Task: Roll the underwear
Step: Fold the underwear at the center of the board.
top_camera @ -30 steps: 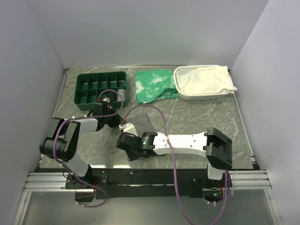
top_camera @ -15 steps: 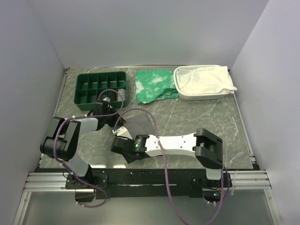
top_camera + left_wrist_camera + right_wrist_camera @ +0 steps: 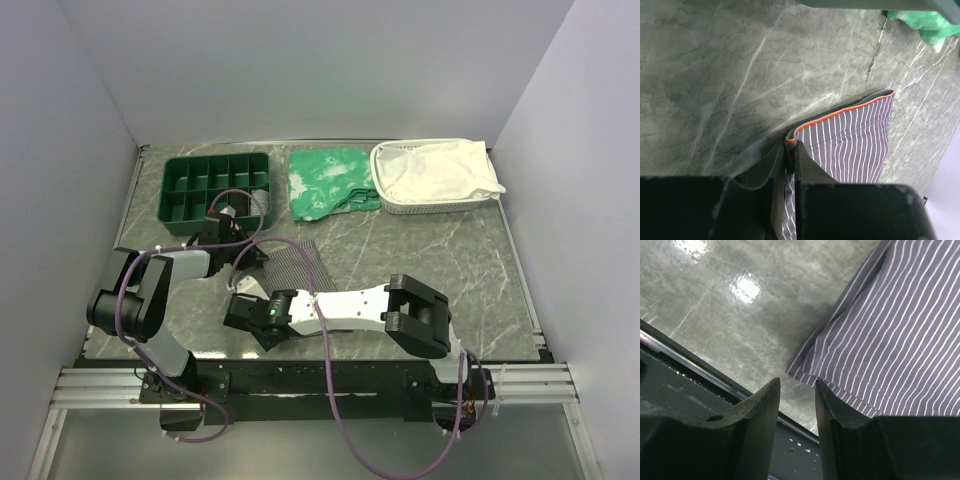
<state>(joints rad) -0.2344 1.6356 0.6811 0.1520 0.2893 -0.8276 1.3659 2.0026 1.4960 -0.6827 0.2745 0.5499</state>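
The underwear (image 3: 295, 264) is grey with fine pale stripes and lies flat in the middle of the table. My left gripper (image 3: 250, 250) sits at its left end. In the left wrist view this gripper (image 3: 790, 150) is shut on the orange-trimmed waistband corner, and the underwear (image 3: 855, 135) spreads away to the right. My right gripper (image 3: 248, 312) is low by the near left corner of the cloth. In the right wrist view it (image 3: 796, 385) stands open with bare table between its fingers, and the hem corner of the underwear (image 3: 890, 330) lies just ahead of the tips.
A dark green compartment tray (image 3: 215, 190) stands at the back left. Beside it lies a green patterned cloth (image 3: 325, 180), and a white basket (image 3: 400, 207) holding white cloth is at the back right. The table's near edge and black rail (image 3: 690, 375) run just under my right fingers.
My right arm has swung left and toward the near edge, bringing its gripper to the underwear's near left corner, with the jaws slightly narrower. The left gripper has kept its hold.
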